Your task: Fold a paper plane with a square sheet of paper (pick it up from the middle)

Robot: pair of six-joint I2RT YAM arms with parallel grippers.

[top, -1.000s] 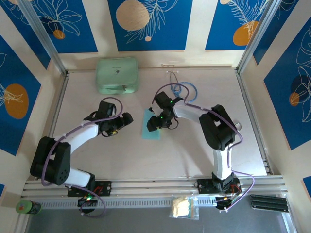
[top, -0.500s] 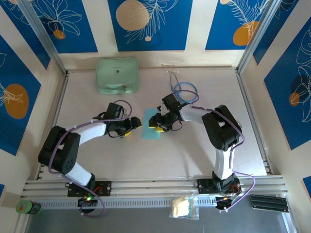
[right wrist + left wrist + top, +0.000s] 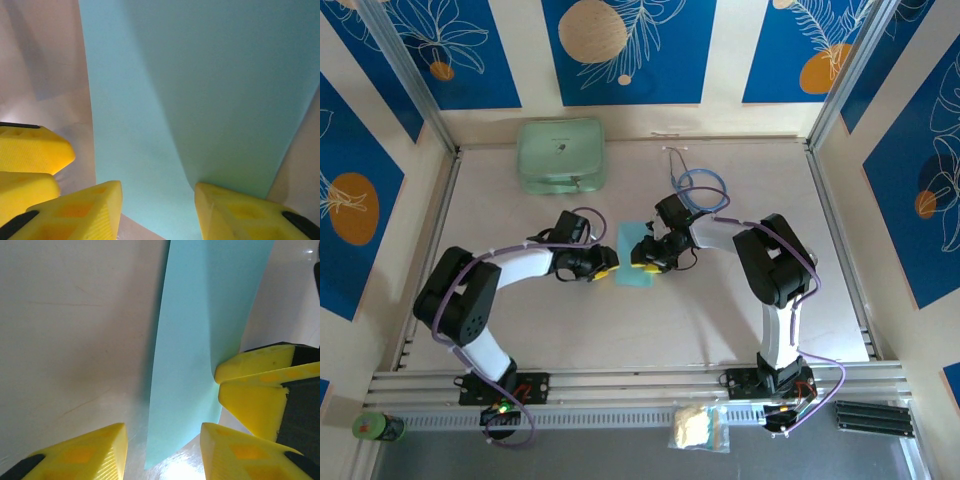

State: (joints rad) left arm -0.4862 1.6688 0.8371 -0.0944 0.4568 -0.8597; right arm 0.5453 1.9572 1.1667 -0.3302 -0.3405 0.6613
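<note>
The square sheet of paper (image 3: 631,240) is light blue and lies mid-table between both grippers. My left gripper (image 3: 605,268) stands open at its left edge; in the left wrist view the sheet (image 3: 200,335) has that edge lifted, and its near corner lies between my left gripper's (image 3: 162,455) yellow fingers. My right gripper (image 3: 642,258) is open on top of the sheet. In the right wrist view the edge of a shadow runs across the paper (image 3: 200,80) to the right finger (image 3: 250,212) of my right gripper (image 3: 157,210). The paper plane is out of view.
A mint-green case (image 3: 560,155) sits at the back left. A blue-tubed stethoscope (image 3: 700,188) lies just behind the right arm. Metal rails (image 3: 620,385) border the table's near edge, with a small packet (image 3: 698,428) in front of them.
My left gripper has moved right to the sheet's left edge and its jaws have narrowed. The right gripper has stayed on the sheet, narrowing a little.
</note>
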